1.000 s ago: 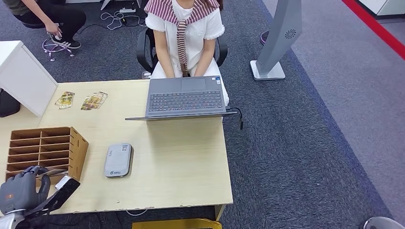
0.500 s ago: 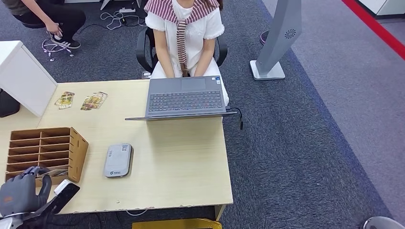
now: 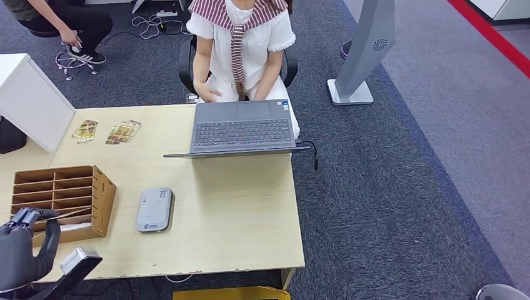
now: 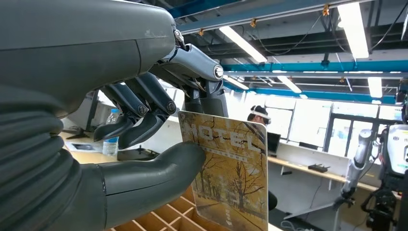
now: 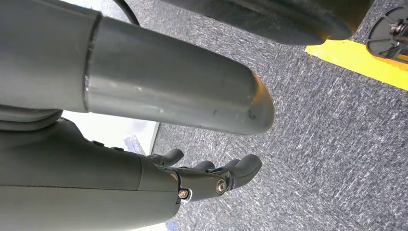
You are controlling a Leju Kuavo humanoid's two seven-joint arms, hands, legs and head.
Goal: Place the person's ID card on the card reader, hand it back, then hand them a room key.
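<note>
The left hand [image 4: 144,125] pinches a room key [image 4: 231,178], a flat card printed with "HOTEL" and autumn trees, between its thick thumb and the darker fingers [image 4: 139,108] closed behind it. In the head view the same hand [image 3: 22,250] sits at the near corner of the desk [image 3: 237,212], just by the wooden card rack [image 3: 62,200], with the card's thin edge showing at the fingertips. The card reader [image 3: 154,210] lies bare on the desk beside the rack, well apart from the seated person [image 3: 240,44] behind the laptop [image 3: 242,128].

The card looks light, stiff and glossy, so it is likely to slip if the pinch loosens; holding it by one short end, as now, leaves the far end free for the person to take.

The right hand [image 5: 207,178] hangs over the carpet, its fingers only partly seen, apparently loosely spread and holding nothing
</note>
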